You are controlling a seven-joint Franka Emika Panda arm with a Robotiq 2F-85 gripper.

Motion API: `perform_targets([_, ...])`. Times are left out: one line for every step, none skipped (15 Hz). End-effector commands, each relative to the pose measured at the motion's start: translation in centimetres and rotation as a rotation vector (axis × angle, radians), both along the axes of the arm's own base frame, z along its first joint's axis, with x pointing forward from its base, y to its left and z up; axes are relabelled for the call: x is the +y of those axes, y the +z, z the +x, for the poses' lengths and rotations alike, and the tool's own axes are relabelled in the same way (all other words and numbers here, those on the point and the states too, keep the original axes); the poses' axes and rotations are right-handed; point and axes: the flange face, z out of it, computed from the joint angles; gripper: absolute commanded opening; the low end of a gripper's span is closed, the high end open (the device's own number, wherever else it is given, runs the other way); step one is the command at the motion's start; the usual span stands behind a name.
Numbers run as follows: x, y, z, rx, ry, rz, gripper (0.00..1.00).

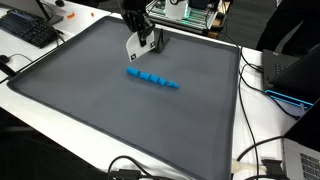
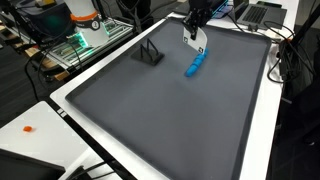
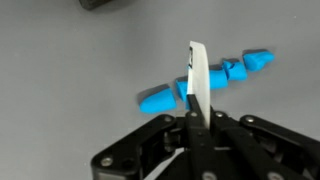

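Note:
My gripper (image 3: 193,112) is shut on a thin white flat piece (image 3: 197,70) that sticks out upright beyond the fingertips. Just past it, a row of several small blue blocks (image 3: 160,98) lies on the grey mat (image 3: 60,60); the white piece hides the row's middle. In both exterior views the gripper (image 1: 140,32) (image 2: 194,28) hangs over the mat's far part with the white piece (image 1: 133,47) (image 2: 200,43) pointing down. The blue row (image 1: 152,78) (image 2: 195,66) lies a little nearer than the piece. Whether the piece touches the mat is unclear.
A small black stand (image 2: 150,52) sits on the mat beside the gripper, its dark edge (image 3: 110,4) also at the top of the wrist view. A keyboard (image 1: 30,30), cables (image 1: 255,150), a laptop (image 2: 255,12) and lit equipment (image 2: 75,40) surround the mat.

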Motion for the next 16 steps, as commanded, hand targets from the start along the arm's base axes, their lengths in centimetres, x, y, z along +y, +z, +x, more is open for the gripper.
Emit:
perform_targets([0.4, 1.4, -3.1, 0.035, -0.199, -0.013, 0.01])
perform_targets([0.5, 1.4, -3.7, 0.037, -0.244, -0.012, 0.01])
perform_targets([0.8, 1.3, -4.3, 0.027, -0.283, -0.014, 0.01])
perform_targets([0.9, 1.0, -5.0, 0.033, -0.324, -0.023, 0.01])
perform_targets([1.0, 0.7, -5.8, 0.041, -0.372, -0.022, 0.01])
perform_targets([1.1, 0.4, -6.5, 0.046, -0.414, -0.028, 0.01])
perform_targets([1.0, 0.2, -7.2, 0.048, -0.458, -0.023, 0.01])
perform_targets([0.9, -0.1, -7.8, 0.049, -0.496, -0.031, 0.01])
perform_targets([0.8, -0.4, -8.4, 0.053, -0.542, -0.022, 0.01])
perform_targets([0.5, -0.8, -9.2, 0.051, -0.585, -0.03, 0.01])
perform_targets([0.3, -1.0, -9.8, 0.05, -0.625, -0.024, 0.01])
perform_targets([0.0, -1.4, -10.6, 0.049, -0.674, -0.02, 0.01])
perform_targets([-0.3, -1.7, -11.4, 0.047, -0.715, -0.016, 0.01])
perform_targets([-0.6, -2.1, -12.2, 0.045, -0.756, -0.01, 0.01])
perform_targets([-0.9, -2.5, -12.9, 0.038, -0.784, -0.001, 0.01])
perform_targets([-1.2, -3.0, -13.6, 0.037, -0.812, 0.002, 0.01])
